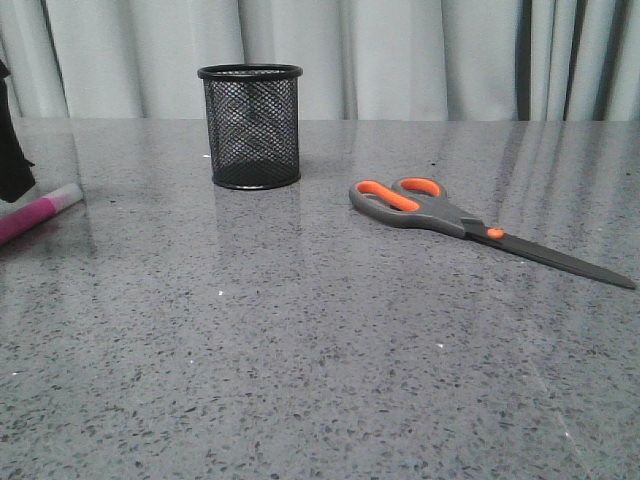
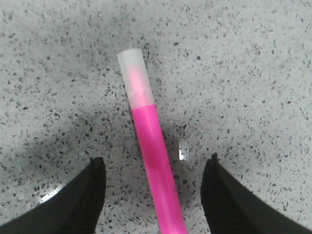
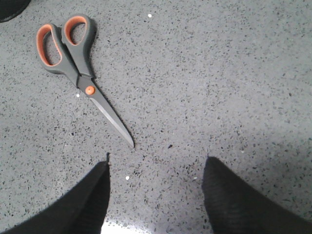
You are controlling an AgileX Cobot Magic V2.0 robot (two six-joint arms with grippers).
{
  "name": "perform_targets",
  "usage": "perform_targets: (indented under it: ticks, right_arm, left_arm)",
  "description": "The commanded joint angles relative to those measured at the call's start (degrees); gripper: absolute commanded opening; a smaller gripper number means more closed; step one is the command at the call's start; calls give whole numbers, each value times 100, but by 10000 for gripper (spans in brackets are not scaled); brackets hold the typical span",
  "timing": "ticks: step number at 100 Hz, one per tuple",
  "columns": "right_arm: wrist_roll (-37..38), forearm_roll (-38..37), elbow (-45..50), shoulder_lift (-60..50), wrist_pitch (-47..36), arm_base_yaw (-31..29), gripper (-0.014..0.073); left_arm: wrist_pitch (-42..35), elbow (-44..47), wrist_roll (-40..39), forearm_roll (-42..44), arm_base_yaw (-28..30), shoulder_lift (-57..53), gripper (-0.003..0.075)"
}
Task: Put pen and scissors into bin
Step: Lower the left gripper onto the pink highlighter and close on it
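The magenta pen point(image 2: 153, 151) with its whitish cap lies flat on the speckled table, and its capped end point(image 1: 40, 210) pokes in at the far left of the front view. My left gripper point(image 2: 156, 163) is open and straddles the pen's barrel, a gap on each side of it. The black mesh bin point(image 1: 250, 127) stands upright at the back left of centre. To its right lie the scissors point(image 1: 470, 225), closed and flat, seen also as scissors point(image 3: 78, 66) from the right wrist. My right gripper point(image 3: 156, 163) is open over bare table, just short of the blade tip.
A grey speckled tabletop point(image 1: 320, 350) fills the scene, with a pale curtain point(image 1: 400, 60) hanging behind its far edge. A dark part of the left arm point(image 1: 10, 150) shows at the left border of the front view.
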Motion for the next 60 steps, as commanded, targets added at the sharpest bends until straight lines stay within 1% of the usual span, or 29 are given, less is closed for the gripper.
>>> perform_targets:
  ticks: [1, 60]
  right_arm:
    - [-62, 22, -187, 21, -371, -8, 379]
    - [-62, 22, -187, 21, -356, -8, 379]
  left_arm:
    - [-191, -182, -71, -200, -59, -172, 398]
    - [-191, -182, -60, -306, -70, 385, 398]
